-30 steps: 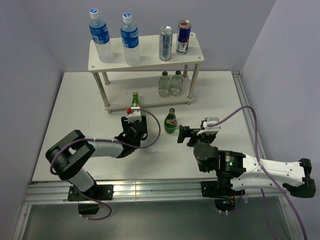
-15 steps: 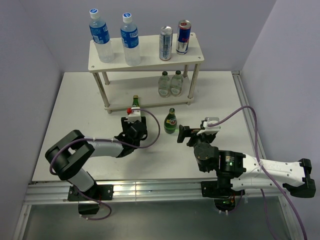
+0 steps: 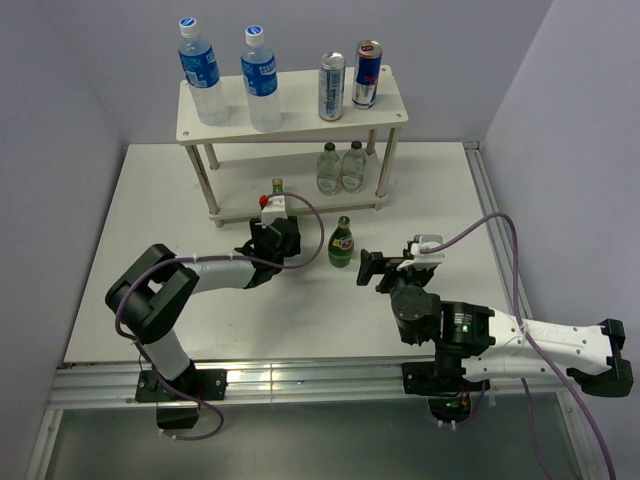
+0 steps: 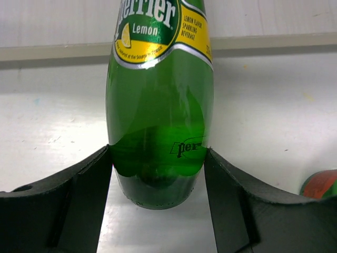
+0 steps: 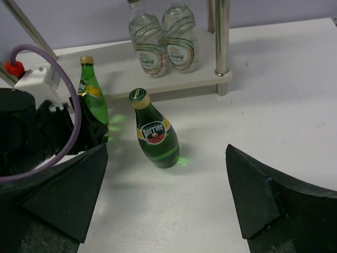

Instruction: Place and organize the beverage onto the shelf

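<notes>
My left gripper (image 3: 272, 238) (image 4: 157, 153) is shut on the lower body of a green glass bottle with a yellow lemon label (image 4: 158, 105) (image 3: 278, 188), upright just in front of the shelf's lower board (image 3: 240, 212). A second green bottle with a red label (image 3: 341, 243) (image 5: 156, 141) stands on the table to its right. My right gripper (image 3: 374, 268) (image 5: 166, 158) is open and empty, just right of that bottle. On the shelf top (image 3: 300, 118) stand two blue-labelled plastic bottles (image 3: 203, 72) (image 3: 261, 80) and two cans (image 3: 331, 87) (image 3: 366, 75).
Two clear glass bottles (image 3: 328, 168) (image 3: 353, 166) stand on the lower board at its right end, beside the silver front-right leg (image 3: 386, 165). The rest of the lower board is bare. Grey walls close in the table on the left, back and right.
My left gripper has carried the lemon-label bottle up and right, closer to the shelf's lower board. My right gripper has stayed still; the red-label bottle has not moved.
</notes>
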